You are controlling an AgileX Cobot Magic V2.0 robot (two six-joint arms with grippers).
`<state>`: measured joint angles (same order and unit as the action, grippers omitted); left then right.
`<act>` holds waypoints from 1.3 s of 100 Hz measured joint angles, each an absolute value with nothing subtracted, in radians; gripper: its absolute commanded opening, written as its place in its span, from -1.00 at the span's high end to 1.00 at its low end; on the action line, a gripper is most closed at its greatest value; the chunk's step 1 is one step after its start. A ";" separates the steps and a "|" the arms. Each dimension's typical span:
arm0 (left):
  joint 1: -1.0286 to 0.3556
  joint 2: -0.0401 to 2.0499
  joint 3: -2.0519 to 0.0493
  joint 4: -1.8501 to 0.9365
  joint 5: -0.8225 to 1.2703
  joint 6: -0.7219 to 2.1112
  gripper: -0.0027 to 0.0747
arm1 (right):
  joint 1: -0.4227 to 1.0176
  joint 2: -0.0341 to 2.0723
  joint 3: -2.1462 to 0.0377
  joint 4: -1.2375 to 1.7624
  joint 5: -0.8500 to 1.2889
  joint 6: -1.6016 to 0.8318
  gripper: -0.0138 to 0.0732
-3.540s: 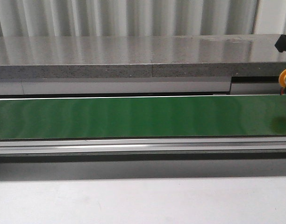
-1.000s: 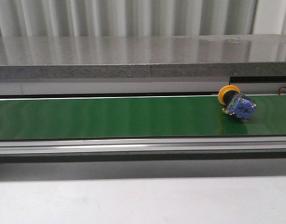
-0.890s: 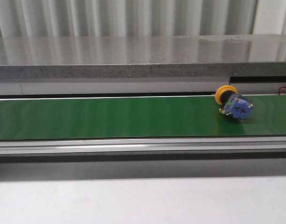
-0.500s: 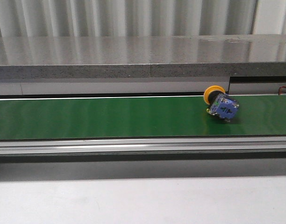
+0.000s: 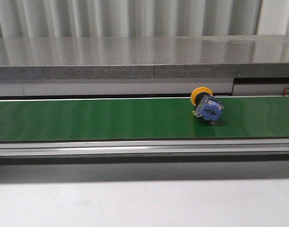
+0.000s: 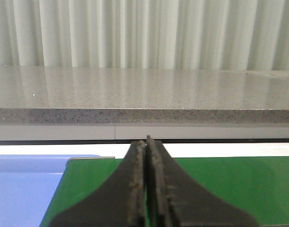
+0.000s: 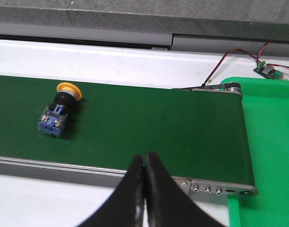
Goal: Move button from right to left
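The button (image 5: 207,106), with a yellow-orange cap and a blue blocky body, lies on its side on the green conveyor belt (image 5: 88,118), right of the middle. It also shows in the right wrist view (image 7: 59,111), lying on the belt with nothing holding it. My right gripper (image 7: 145,158) is shut and empty, over the belt's near rail and well apart from the button. My left gripper (image 6: 146,142) is shut and empty above the belt's left end. Neither gripper shows in the front view.
A grey stone ledge (image 5: 144,56) runs behind the belt. A blue tray (image 6: 21,189) sits at the belt's left end and a green tray (image 7: 272,156) at its right end. Red and black wires (image 7: 229,59) and a small circuit board (image 7: 268,71) lie near the green tray.
The button was held at the far right edge, then lay free on the belt. Over the last second it has travelled leftward along the belt. The grippers are out of the front view.
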<state>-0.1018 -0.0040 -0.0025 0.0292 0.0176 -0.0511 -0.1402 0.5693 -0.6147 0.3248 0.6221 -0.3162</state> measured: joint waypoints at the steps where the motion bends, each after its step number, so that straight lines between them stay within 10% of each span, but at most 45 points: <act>1: -0.102 -0.004 -0.003 0.029 0.018 -0.051 0.98 | -0.140 0.569 -0.615 0.325 0.622 -0.316 0.84; 57: -0.102 0.028 -0.128 -0.014 0.154 -0.051 0.98 | -0.140 0.569 -0.615 0.325 0.622 -0.316 0.84; 130: -0.102 1.010 -0.841 -0.039 0.701 -0.051 0.98 | -0.140 0.569 -0.615 0.325 0.622 -0.316 0.84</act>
<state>-0.1018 1.0102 -0.8413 -0.0394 0.7010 -0.0511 -0.1402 0.5693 -0.6147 0.3248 0.6221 -0.3162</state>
